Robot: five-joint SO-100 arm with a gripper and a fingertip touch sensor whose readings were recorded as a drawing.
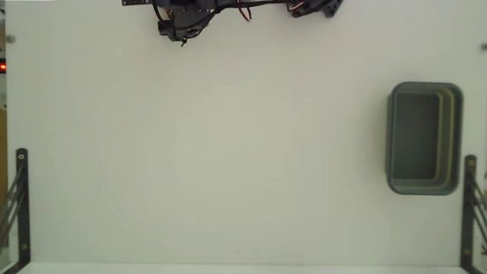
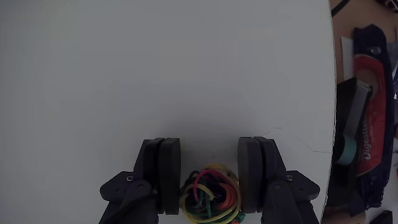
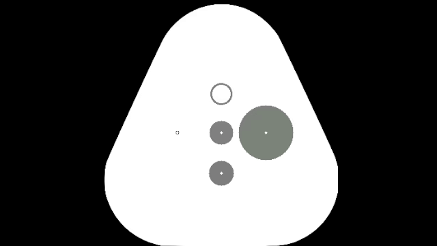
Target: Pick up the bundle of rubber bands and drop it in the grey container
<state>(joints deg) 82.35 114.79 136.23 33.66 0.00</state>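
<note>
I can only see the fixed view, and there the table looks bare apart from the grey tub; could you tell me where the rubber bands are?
Observer: The wrist view shows the bundle of rubber bands lying between the fingers of the gripper.
Operator: Thank you. Are the fingers closed on it?
Observer: The gap between them is wide; whether the pads touch the bands, I cannot tell.
Operator: Is the grey container anywhere in that camera?
Observer: No. It shows only white table ahead, with a dark blue and red packet beyond the table's right edge.
</note>
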